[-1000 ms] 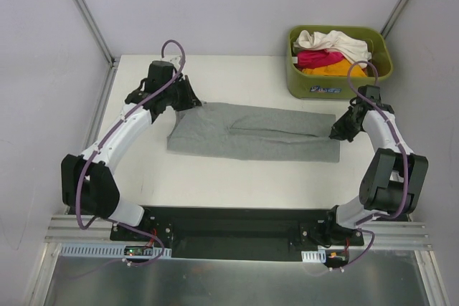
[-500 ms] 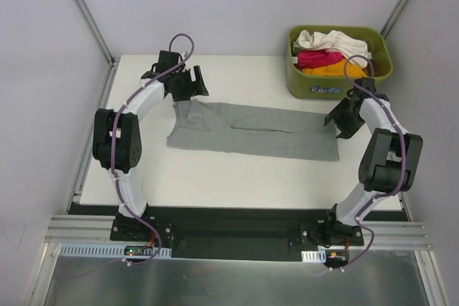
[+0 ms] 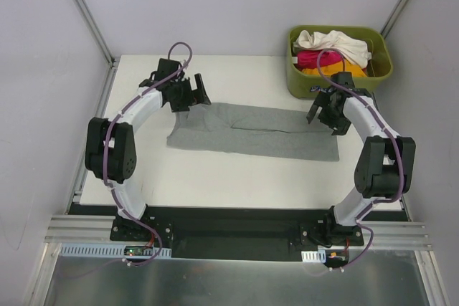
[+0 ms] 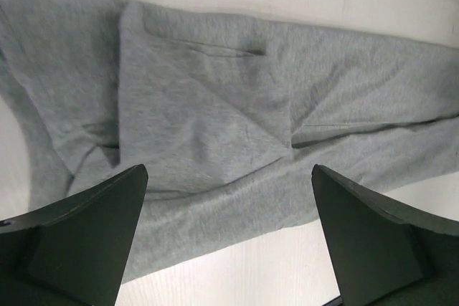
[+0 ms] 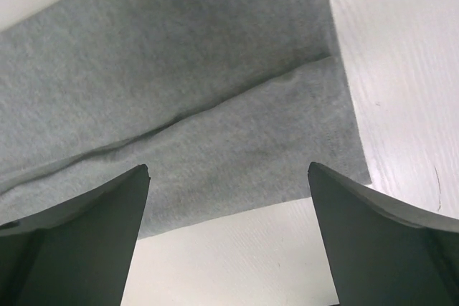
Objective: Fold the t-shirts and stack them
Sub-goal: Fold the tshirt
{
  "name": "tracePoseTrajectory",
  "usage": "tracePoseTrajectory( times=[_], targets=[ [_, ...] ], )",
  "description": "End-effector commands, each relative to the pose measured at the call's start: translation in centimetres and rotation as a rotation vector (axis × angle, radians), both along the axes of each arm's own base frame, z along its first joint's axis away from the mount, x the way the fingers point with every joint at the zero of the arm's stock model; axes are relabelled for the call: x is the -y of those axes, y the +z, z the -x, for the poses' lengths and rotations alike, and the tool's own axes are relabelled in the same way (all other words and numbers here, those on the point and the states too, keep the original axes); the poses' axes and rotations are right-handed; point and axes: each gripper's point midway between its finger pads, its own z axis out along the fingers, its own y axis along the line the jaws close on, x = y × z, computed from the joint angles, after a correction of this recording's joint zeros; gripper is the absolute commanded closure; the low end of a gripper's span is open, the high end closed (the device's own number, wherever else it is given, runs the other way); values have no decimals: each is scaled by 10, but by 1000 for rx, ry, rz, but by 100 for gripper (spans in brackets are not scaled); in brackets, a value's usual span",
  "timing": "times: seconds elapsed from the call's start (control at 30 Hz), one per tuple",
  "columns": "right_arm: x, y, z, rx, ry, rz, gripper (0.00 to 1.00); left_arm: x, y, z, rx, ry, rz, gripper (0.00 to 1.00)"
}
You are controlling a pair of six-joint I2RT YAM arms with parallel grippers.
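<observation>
left hand (image 3: 191,93), right hand (image 3: 324,114) opened, t-shirt (image 3: 251,135) released

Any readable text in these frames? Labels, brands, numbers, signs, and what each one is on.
Pale label on the front wall of the olive-green plastic bin: there is print, but it is too small and blurred to read, and the right arm partly covers it.
Mid-grey cloth t-shirt: no print or tag visible in any view.
No other text, numbers or signs are legible.
</observation>
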Motion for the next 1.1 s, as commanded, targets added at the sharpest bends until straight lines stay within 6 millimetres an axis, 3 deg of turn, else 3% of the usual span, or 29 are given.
tracePoseTrajectory(
  times=[0.0, 0.13, 0.3, 0.57, 0.67, 0.7, 0.73, 0.8, 0.83, 0.87, 0.9, 0.93, 0.97, 1.0, 1.03, 1.07],
  targets=[
    [-18, 3, -8, 34, 110, -11, 3, 29, -1, 38, -44, -38, 60, 1],
    [-36, -11, -30, 35, 163, -39, 3, 43, -24, 57, -103, -50, 93, 1],
    [-53, -38, -42, -9, 204, -51, 3, 48, -61, 58, -194, -32, 105, 1],
    [-75, -59, -19, -74, 244, -98, 3, 45, -104, 50, -310, -3, 114, 1],
    [-88, -65, 6, -102, 255, -152, 3, 35, -112, 36, -307, 7, 110, 1],
    [-102, -72, 26, -140, 286, -205, 3, 34, -112, 30, -309, 6, 122, 1],
    [-110, -72, 36, -149, 291, -229, 3, 35, -105, 17, -290, 5, 140, 1],
    [-127, -63, 55, -122, 325, -270, 3, 32, -113, 5, -322, 16, 183, 1],
    [-140, -73, 83, -167, 365, -277, 3, 35, -105, -11, -295, 19, 200, 1],
    [-151, -64, 93, -152, 371, -304, 3, 38, -114, -15, -331, 23, 222, 1],
    [-176, -61, 114, -170, 448, -343, 3, 43, -113, -22, -331, 18, 241, 1],
    [-185, -65, 135, -202, 480, -356, 3, 51, -98, -43, -298, 20, 279, 1],
    [-201, -58, 145, -192, 529, -375, 3, 58, -109, -47, -336, 18, 309, 1],
    [-226, -54, 171, -218, 642, -390, 3, 68, -92, -67, -293, 10, 342, 1],
    [-242, -47, 179, -215, 706, -404, 3, 76, -88, -76, -299, 22, 371, 1],
    [-257, -40, 190, -225, 786, -430, 3, 83, -101, -82, -320, 26, 382, 1]
  ],
)
